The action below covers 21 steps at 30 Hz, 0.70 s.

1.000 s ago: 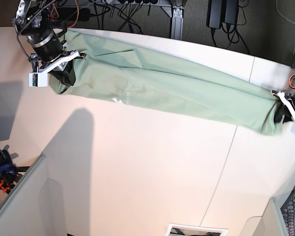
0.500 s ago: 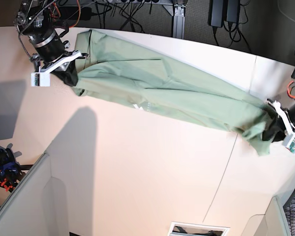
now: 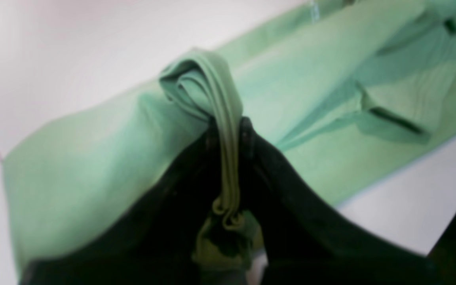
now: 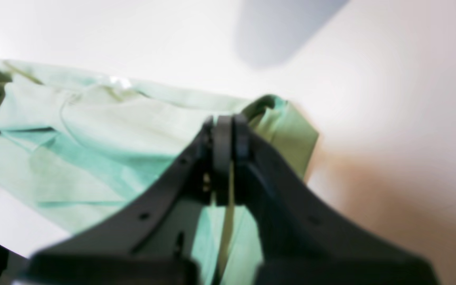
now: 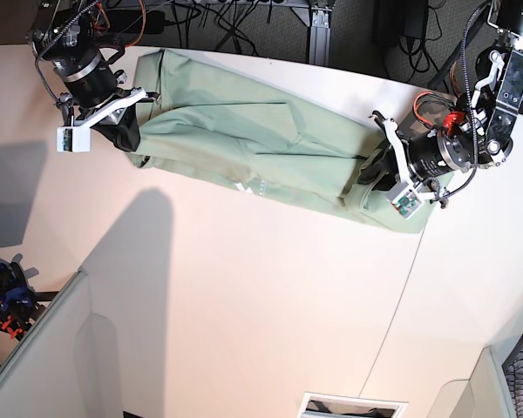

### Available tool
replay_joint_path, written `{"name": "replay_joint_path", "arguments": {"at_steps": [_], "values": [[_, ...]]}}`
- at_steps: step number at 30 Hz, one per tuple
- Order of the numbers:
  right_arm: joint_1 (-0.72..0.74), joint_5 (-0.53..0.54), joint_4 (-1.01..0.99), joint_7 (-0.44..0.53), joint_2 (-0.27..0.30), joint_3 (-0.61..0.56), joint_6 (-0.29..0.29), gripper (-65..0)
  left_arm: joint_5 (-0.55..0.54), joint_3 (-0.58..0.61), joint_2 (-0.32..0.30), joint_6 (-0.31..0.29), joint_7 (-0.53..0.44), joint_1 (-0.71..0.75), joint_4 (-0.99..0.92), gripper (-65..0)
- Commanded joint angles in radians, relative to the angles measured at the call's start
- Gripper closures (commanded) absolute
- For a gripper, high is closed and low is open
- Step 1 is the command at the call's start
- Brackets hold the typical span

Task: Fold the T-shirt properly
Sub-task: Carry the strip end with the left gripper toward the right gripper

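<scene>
The pale sage-green T-shirt (image 5: 253, 139) lies as a long folded band across the back of the white table (image 5: 244, 305). My right gripper (image 5: 126, 131) is at the band's left end, shut on a thin edge of the T-shirt (image 4: 93, 130); its jaws (image 4: 223, 122) are pressed together on the fabric. My left gripper (image 5: 372, 178) is at the band's right end. In the left wrist view the left gripper (image 3: 228, 126) is shut on a bunched fold of the T-shirt (image 3: 311, 79), held just above the cloth. Collar and buttons do not show clearly.
Cables and a stand (image 5: 235, 17) run behind the table's back edge. A seam (image 5: 392, 313) crosses the tabletop at right. A grey partition (image 5: 44, 357) stands at lower left, beside a black and orange object (image 5: 4, 296). A slot (image 5: 349, 407) sits at the front edge.
My left gripper has carried the shirt's right end inward, toward the left, so the band is much shorter. The left end has shifted slightly rightward; the right arm has barely moved.
</scene>
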Motion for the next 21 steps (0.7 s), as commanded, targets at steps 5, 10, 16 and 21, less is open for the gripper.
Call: {"name": "replay_joint_path", "arguments": {"at_steps": [5, 10, 16, 21], "values": [[0.005, 0.0, 0.016, 0.023, 0.011, 0.006, 0.001, 0.0, -0.016, -0.003, 0.054, -0.004, -0.021, -0.014, -0.025, 0.0], [0.004, -0.035, 0.016, 0.022, 0.011, 0.014, 0.0, 0.0, -0.053, 0.001, 0.095, -0.033, -0.013, -0.014, -0.032, 0.0], [0.002, -0.04, 0.012, 0.018, 0.012, 0.112, -0.003, -36.7, -0.1, 0.01, 0.097, -0.032, 0.023, -0.014, -0.032, -0.4], [-0.005, -0.01, -0.005, -0.008, 0.023, 0.199, -0.026, -37.5, -0.179, 0.01, 0.098, -0.058, 0.039, -0.014, -0.032, -18.9]]}}
